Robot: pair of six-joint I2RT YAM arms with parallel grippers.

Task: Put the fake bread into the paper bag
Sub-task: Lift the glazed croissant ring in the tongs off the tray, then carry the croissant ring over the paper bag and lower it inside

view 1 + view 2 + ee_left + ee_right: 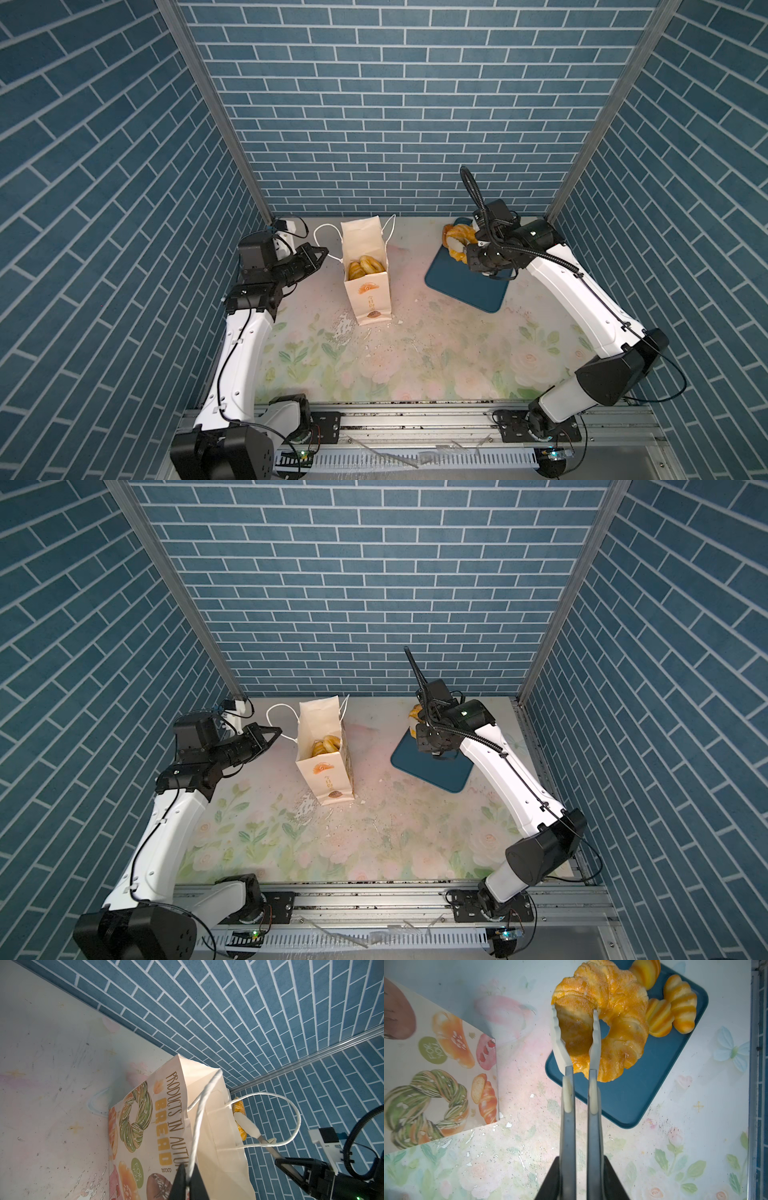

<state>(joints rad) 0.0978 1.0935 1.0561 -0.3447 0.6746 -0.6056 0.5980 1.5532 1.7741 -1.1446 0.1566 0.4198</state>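
The right gripper (579,1176) clamps its jaws on thin metal tongs (569,1109) that pinch one limb of a glossy golden ring pastry (618,1012). The pastry is over the dark blue tray (465,286), at three o'clock from the cream paper bag (368,297). It looks light, squashy and slick. The left gripper (188,1174) pinches the bag's white cord handle (199,1118) between its jaws.

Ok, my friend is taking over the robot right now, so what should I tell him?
The left gripper is shut on the cord handle of the paper bag, which stands upright and open.
The right gripper is shut on the tongs, which pinch a ring pastry over the blue tray.
Done: a few pastries lie in the bag.
Left: drop the ring in, then move the three small pastries from the tray.
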